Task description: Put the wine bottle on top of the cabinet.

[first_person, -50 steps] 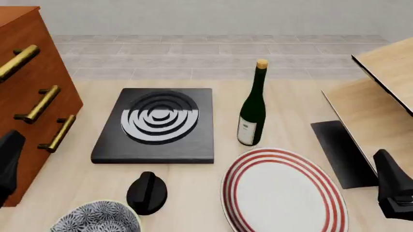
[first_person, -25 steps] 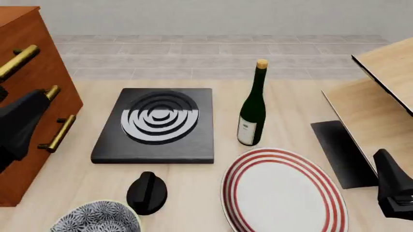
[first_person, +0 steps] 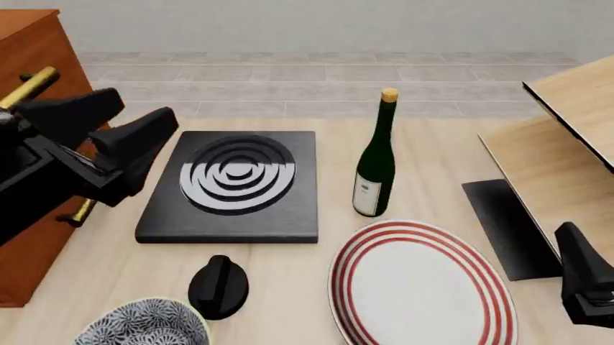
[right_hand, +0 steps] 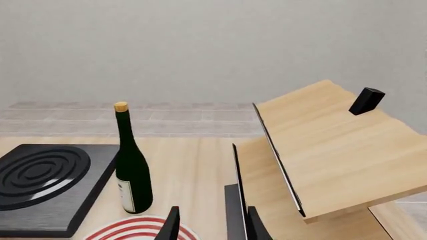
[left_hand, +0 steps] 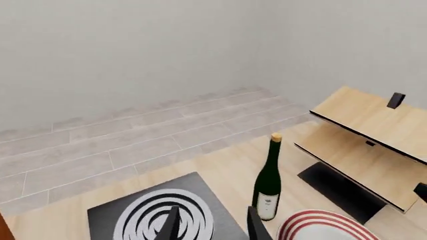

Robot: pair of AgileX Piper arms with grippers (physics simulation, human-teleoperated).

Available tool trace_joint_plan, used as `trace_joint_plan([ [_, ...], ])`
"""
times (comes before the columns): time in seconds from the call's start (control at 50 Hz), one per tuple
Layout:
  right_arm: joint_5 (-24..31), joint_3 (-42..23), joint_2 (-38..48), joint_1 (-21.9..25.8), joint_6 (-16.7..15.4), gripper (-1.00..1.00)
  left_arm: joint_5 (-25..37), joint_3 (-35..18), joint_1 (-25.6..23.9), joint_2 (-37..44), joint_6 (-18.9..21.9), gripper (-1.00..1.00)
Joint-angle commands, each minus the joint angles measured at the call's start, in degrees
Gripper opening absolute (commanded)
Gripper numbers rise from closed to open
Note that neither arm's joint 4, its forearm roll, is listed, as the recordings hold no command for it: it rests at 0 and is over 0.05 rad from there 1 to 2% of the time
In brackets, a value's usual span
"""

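The wine bottle (first_person: 375, 167) stands upright on the table (first_person: 422, 154), cork uppermost, white label low on its body. It sits just to the right of the black hob plate (first_person: 232, 186) with its concentric rings, and just behind the rim of the red-striped plate (first_person: 422, 284); contact with the plate rim cannot be judged. Nothing grips the bottle.

The cabinet (first_person: 39, 79) occupies the left edge of the front view, reddish-brown, with brass bar handles on its front. Its top surface shows only at the upper left corner. The bottle is well apart from it, with the hob plate between.

The left gripper (first_person: 120, 126) is raised in front of the cabinet, above the table to the left of the hob plate. Its fingers are spread with a clear gap and nothing between them. In the left wrist view the two fingertips (left_hand: 170, 227) frame the hob rings, with the bottle off to one side.

The right gripper (right_hand: 210, 225) is low at the table's right front corner, beside the pale wood shelf unit (first_person: 571, 136). Its fingers are parted and empty.

A black knob-shaped object (first_person: 218, 286) and a patterned bowl (first_person: 144, 325) lie near the front edge.
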Motion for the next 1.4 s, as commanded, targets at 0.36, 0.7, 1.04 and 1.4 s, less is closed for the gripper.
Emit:
trace_joint_plan([
  [0.36, 0.2, 0.0, -0.1, -0.1, 0.4, 1.00, -3.8, -13.4, -6.0, 22.4, -2.4, 1.00],
  [0.7, 0.4, 0.0, -0.3, -0.1, 0.6, 1.00, -5.2, -17.8, -7.3, 30.1, -0.5, 1.00],
  [1.04, 0.4, 0.0, -0.2, -0.1, 0.7, 1.00, -7.4, -19.4, -7.7, 35.5, -0.6, 1.00],
  [1.4, 0.5, -0.1, -0.2, -0.1, 1.0, 1.00, -8.7, -23.3, -11.5, 42.0, -0.3, 1.00],
])
